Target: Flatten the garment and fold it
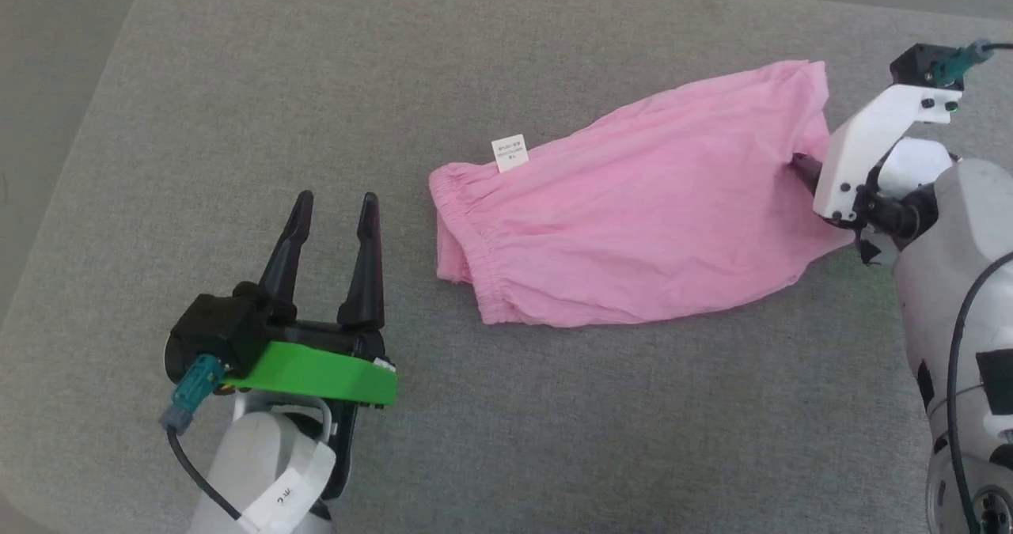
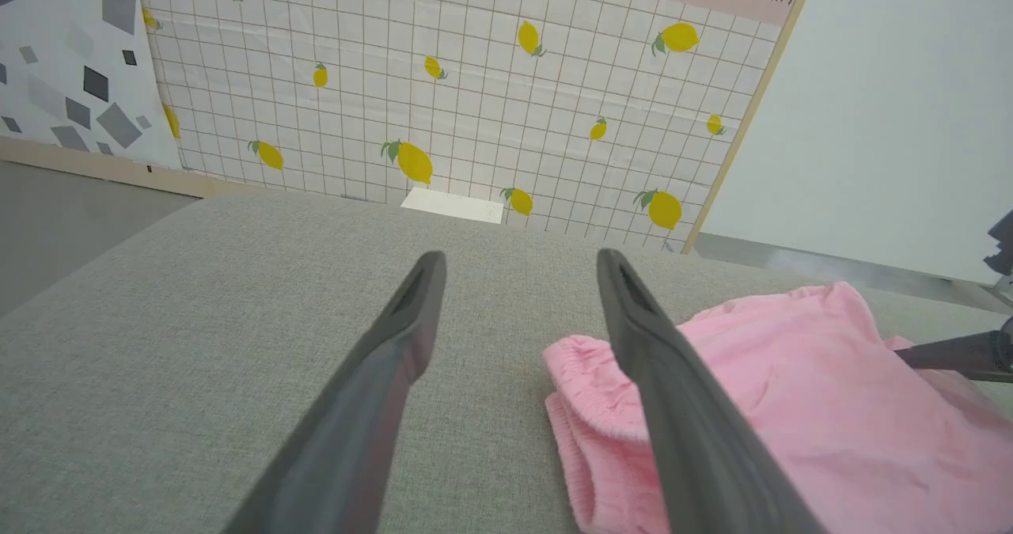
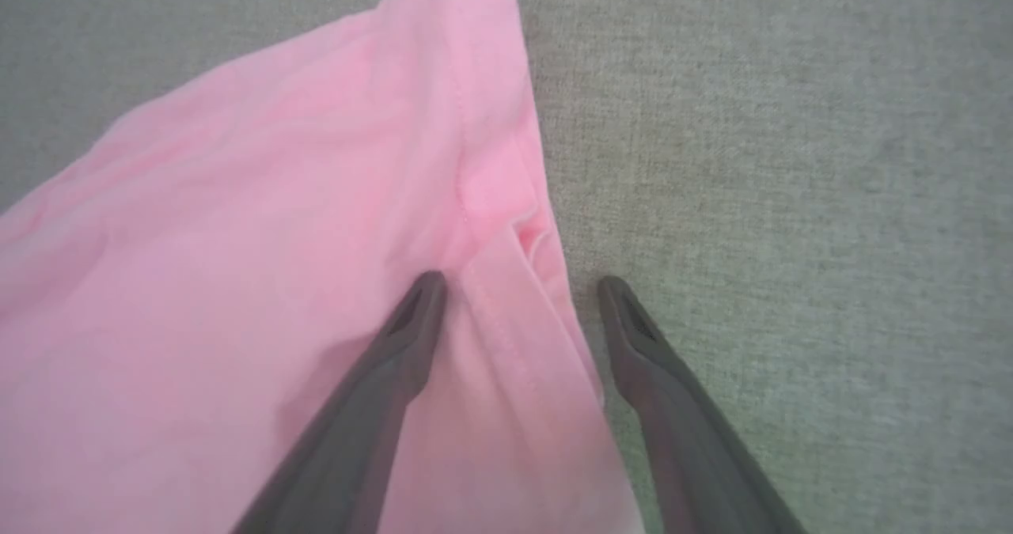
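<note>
A grey fabric-covered desk [image 1: 237, 83] stands before a lemon-printed grid wall panel [image 2: 475, 83], flanked by a terrazzo-patterned panel [image 2: 71, 59] and a plain pale wall [image 2: 894, 123].

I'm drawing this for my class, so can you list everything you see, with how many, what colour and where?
shorts: one, light pink, lying on the padded surface, waistband toward the robot's left
label: one, white, at the waistband
padded surface: one, grey fabric, under the shorts
lemon panel: one, white grid with yellow lemons, behind the surface
speckled panel: one, white with grey flecks, beside the lemon panel
left tool: one, dark fingers, open, apart from the shorts
right tool: one, dark fingers, open, astride the shorts' hem edge
</note>
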You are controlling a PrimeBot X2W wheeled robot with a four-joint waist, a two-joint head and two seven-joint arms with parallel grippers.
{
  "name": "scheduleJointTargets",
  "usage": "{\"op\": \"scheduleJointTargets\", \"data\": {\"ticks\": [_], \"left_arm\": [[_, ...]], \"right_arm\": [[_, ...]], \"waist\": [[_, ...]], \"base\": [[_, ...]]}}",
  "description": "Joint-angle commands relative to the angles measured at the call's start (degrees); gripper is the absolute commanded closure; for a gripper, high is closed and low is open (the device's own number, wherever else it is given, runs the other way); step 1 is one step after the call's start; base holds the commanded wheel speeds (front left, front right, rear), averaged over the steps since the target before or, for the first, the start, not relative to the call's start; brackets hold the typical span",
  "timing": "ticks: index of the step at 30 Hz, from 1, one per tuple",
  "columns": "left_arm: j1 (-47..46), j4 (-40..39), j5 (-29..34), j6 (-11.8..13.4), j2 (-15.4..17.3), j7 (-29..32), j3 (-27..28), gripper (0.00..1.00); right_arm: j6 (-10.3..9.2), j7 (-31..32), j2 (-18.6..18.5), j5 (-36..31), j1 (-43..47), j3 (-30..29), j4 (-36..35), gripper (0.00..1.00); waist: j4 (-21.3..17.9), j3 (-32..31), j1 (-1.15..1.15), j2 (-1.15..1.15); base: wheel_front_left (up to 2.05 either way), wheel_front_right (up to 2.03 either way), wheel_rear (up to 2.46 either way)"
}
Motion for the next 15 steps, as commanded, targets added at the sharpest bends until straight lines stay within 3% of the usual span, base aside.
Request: {"op": "scheduleJointTargets", "data": {"ticks": [1, 2, 3, 4, 8, 15], "left_arm": [[0.53, -0.21, -0.06, -0.37, -0.27, -0.21, -0.18, 0.00], [0.43, -0.21, -0.08, -0.37, -0.27, -0.21, -0.36, 0.00], [0.38, -0.20, -0.10, -0.37, -0.27, -0.21, -0.43, 0.00], [0.33, -0.20, -0.16, -0.37, -0.27, -0.21, -0.48, 0.00], [0.42, 0.10, -0.30, -0.38, -0.27, -0.21, -0.50, 0.00], [0.95, 0.36, -0.20, -0.38, -0.28, -0.21, 0.25, 0.00]], "right_arm": [[-0.08, 1.52, 0.76, -0.29, 0.36, -0.78, 1.33, 0.00], [-0.08, 2.66, 1.18, -0.03, 0.20, -1.64, 1.74, 0.00], [-0.08, 3.62, 1.55, 0.38, 0.08, -2.41, 2.11, 0.08], [-0.08, 4.69, 1.89, 0.24, 0.00, -2.65, 2.44, 0.50], [-0.08, 6.21, 2.50, -1.12, 0.30, -2.49, 2.10, 1.00], [-0.08, 4.48, 3.27, 1.12, 1.59, -2.02, -0.55, 1.00]], "waist": [[0.32, 0.36, 0.00, 0.00], [0.46, 0.51, 0.00, 0.00], [0.54, 0.59, 0.00, 0.00], [0.62, 0.70, 0.00, 0.00], [0.66, 0.81, 0.00, 0.00], [0.10, -0.23, 0.00, 0.00]], "base": [[0.00, 0.00, 0.00], [0.00, 0.00, 0.00], [0.00, 0.00, 0.00], [0.00, 0.00, 0.00], [0.00, 0.00, 0.00], [0.00, 0.00, 0.00]]}}
